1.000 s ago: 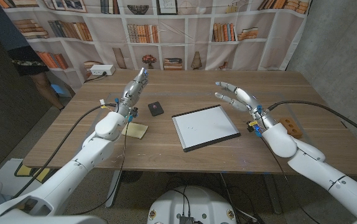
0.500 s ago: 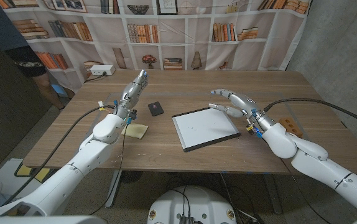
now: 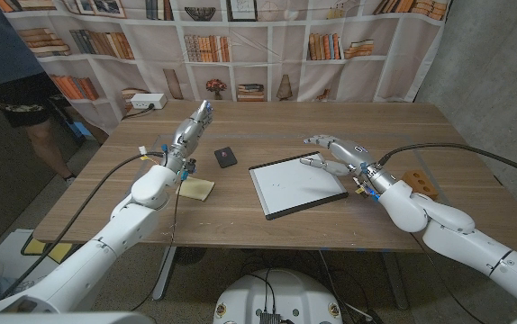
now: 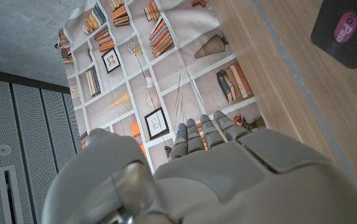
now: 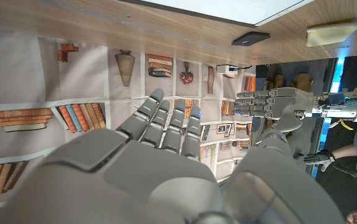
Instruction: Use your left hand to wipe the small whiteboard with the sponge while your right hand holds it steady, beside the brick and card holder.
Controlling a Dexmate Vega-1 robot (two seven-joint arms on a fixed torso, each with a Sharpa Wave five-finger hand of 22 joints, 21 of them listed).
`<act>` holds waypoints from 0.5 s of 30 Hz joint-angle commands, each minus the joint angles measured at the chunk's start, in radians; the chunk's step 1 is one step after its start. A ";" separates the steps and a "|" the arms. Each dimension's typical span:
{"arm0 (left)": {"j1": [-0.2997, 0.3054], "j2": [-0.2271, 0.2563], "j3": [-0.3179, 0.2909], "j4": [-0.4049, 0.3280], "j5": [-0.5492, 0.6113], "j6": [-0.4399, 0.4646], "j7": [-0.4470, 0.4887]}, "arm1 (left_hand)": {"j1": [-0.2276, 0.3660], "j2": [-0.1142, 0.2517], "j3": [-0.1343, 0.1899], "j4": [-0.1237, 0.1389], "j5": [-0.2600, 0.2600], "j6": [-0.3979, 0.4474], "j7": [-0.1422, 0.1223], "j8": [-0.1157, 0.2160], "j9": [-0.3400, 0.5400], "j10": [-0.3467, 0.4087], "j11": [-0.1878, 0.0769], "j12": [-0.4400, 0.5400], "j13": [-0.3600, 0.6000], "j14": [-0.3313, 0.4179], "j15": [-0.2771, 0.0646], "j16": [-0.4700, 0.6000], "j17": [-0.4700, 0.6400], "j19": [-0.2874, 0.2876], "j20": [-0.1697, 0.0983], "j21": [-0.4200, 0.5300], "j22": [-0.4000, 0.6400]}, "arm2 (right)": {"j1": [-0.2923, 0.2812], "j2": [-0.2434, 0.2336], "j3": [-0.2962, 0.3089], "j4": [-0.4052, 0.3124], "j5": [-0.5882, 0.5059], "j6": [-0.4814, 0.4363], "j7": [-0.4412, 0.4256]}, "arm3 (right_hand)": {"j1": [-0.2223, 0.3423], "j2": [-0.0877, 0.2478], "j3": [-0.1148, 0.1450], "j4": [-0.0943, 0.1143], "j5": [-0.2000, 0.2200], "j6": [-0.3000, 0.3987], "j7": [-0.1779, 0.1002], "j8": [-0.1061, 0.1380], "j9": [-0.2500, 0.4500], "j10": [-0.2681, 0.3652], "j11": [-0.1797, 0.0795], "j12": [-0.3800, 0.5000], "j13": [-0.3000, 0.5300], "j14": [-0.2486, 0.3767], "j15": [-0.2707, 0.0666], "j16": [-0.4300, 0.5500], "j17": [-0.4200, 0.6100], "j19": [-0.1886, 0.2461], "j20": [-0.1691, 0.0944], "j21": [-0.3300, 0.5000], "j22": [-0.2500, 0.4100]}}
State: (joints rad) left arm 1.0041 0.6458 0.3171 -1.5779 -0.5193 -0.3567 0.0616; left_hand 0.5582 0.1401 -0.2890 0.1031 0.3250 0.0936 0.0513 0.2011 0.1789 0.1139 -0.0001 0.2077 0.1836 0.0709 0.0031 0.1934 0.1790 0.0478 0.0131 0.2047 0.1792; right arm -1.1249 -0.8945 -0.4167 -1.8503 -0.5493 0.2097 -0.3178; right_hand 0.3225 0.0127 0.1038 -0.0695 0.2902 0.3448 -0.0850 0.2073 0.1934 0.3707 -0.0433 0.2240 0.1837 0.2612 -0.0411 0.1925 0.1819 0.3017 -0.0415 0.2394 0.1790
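The small whiteboard (image 3: 296, 184) lies slightly turned at the table's middle, and its edge (image 5: 228, 7) also shows in the right wrist view. A yellow sponge (image 3: 195, 188) (image 5: 331, 34) lies left of it, beside my left forearm. My left hand (image 3: 193, 126) (image 4: 191, 174) (image 5: 272, 102) is raised above the table behind the sponge, fingers straight and holding nothing. My right hand (image 3: 331, 151) (image 5: 147, 162) reaches over the board's far right corner with its fingers spread and nothing in it; I cannot tell whether it touches the board.
A black card holder (image 3: 225, 157) (image 4: 346, 34) (image 5: 250, 38) lies behind the board's left corner. An orange brick (image 3: 418, 183) sits by my right forearm. A white box (image 3: 148, 102) stands at the table's far left. A person (image 3: 15, 81) stands beyond the left edge.
My right hand has come down and leftward to the whiteboard's far right corner. The left hand has barely moved. The person at the left has shifted.
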 commanded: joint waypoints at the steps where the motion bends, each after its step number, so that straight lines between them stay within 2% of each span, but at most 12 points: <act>1: 0.031 0.025 -0.015 -0.065 0.024 0.026 0.035 | 0.007 0.000 0.002 -0.003 -0.008 0.017 0.004 0.006 0.006 0.012 -0.001 0.001 0.004 0.019 0.004 0.005 0.004 0.014 -0.012 0.009 0.002 | 0.034 -0.024 -0.052 0.035 -0.035 -0.026 0.014 | 0.003 0.008 0.007 -0.006 0.007 0.004 -0.015 -0.002 0.002 0.018 -0.019 0.010 0.004 0.017 -0.047 0.006 0.002 0.027 -0.055 0.000 0.005; 8: 0.041 0.039 -0.016 -0.083 0.025 0.050 0.034 | 0.009 0.001 0.002 -0.004 -0.009 0.019 0.004 0.005 0.006 0.015 -0.001 0.001 0.004 0.021 -0.003 0.004 0.004 0.016 -0.020 0.008 0.002 | 0.055 -0.057 -0.084 0.019 -0.069 -0.061 0.080 | 0.006 0.015 0.009 -0.007 0.008 0.016 -0.006 0.002 0.002 0.026 -0.010 0.012 0.003 0.019 -0.046 0.004 0.001 0.032 -0.061 -0.001 0.005; 15: 0.037 0.026 -0.013 -0.061 0.007 0.045 0.021 | 0.010 0.001 0.002 -0.004 -0.010 0.020 0.001 0.005 0.006 0.016 -0.003 0.000 0.004 0.022 -0.003 0.004 0.004 0.015 -0.017 0.007 0.002 | 0.066 -0.047 -0.105 0.033 -0.056 -0.100 0.106 | 0.012 0.024 0.014 -0.009 0.009 0.011 -0.009 -0.001 0.002 0.023 -0.006 0.009 0.003 0.028 -0.044 0.005 0.001 0.038 -0.066 -0.001 0.006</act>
State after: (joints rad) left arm 1.0352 0.6738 0.3055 -1.6408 -0.5010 -0.3196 0.0878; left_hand 0.5608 0.1428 -0.2864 0.1005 0.3172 0.1020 0.0536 0.2011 0.1842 0.1246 0.0000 0.2077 0.1836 0.0823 0.0001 0.1934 0.1791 0.0589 0.0020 0.2047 0.1791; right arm -1.0807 -0.9353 -0.4842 -1.8307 -0.5985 0.1593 -0.2598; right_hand 0.3309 0.0248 0.1082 -0.0738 0.2902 0.3540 -0.0929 0.2072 0.1933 0.3902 -0.0524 0.2270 0.1836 0.2740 -0.0386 0.1925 0.1814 0.3255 -0.0430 0.2394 0.1791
